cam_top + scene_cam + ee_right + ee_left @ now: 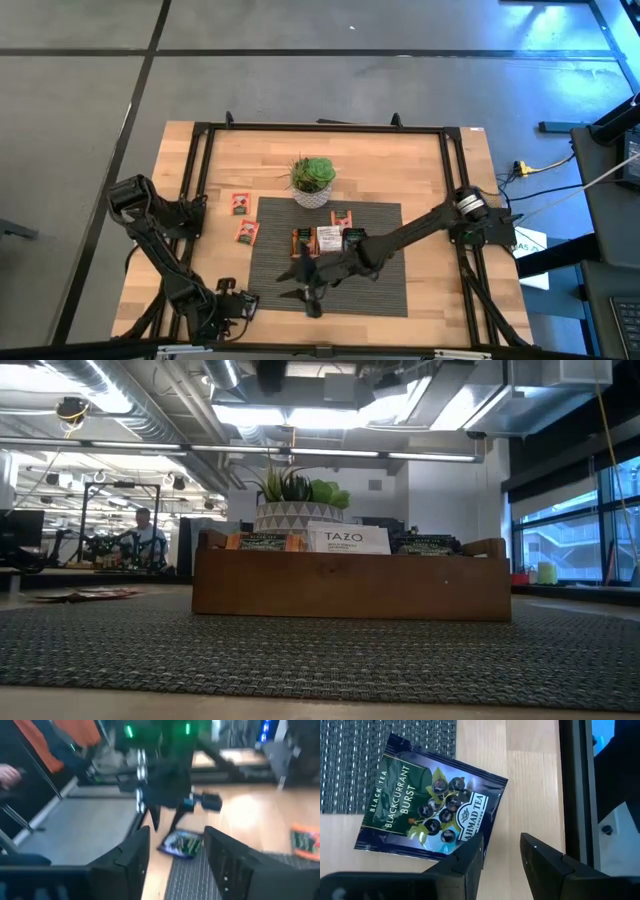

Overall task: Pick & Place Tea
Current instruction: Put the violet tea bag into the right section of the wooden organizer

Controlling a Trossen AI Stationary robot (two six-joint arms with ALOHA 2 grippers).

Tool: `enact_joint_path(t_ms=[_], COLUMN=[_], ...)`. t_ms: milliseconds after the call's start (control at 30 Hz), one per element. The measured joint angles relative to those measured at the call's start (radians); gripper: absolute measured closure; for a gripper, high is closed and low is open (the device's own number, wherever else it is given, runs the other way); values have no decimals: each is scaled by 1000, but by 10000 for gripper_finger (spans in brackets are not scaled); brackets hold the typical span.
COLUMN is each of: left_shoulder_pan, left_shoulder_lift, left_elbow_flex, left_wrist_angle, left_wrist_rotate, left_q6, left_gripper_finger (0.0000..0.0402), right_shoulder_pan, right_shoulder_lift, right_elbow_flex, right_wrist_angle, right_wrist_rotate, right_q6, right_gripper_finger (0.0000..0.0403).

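A dark blue tea sachet (430, 805) with a blackcurrant picture lies flat on the wood, one corner on the woven mat (380, 760). My left gripper (501, 840), at the table's near left (240, 300), hovers open over the sachet's near edge, pointing steeply down. My right gripper (175, 865) is open with nothing between its fingers. It reaches across the mat (295, 285), pointing toward the same sachet (182, 844). Two orange-red sachets (240, 203) (247, 232) lie flat on the wood left of the mat. More sachets stand in the wooden tray (350, 585). My left gripper has one fingertip (472, 852) in front of the dark sachet's near edge (470, 832), the other over bare wood beside it. I cannot tell whether that fingertip touches the sachet, which lies flat on the table.
A plant pot (312, 192) stands behind the tray at the mat's far edge. A black frame rail (575, 785) runs close beside the sachet along the table's edge. Bare wood lies at the far left and right of the mat.
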Motion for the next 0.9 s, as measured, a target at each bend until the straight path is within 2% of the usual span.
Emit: enact_joint_path(t_ms=[167,300,500,667,900], left_shoulder_pan=[2,1,2,2,2], left_shoulder_lift=[1,1,1,1,1], left_elbow_flex=[-1,-1,-1,-1,-1], left_wrist_angle=[4,9,12,12,19], left_wrist_rotate=[-28,-74,-108,-112,-126], left_q6=[17,59,92,103,118], left_gripper_finger=[272,272,272,272,272], right_shoulder_pan=[-1,-2,-9,-22,-28], right_shoulder_lift=[125,202,314,388,426], right_elbow_flex=[157,254,366,403,410], right_wrist_angle=[-108,-150,-254,-283,-271], right_wrist_rotate=[-1,-7,-2,-1,-12], right_q6=[43,110,319,483,582], right_gripper_finger=[177,165,180,198,212])
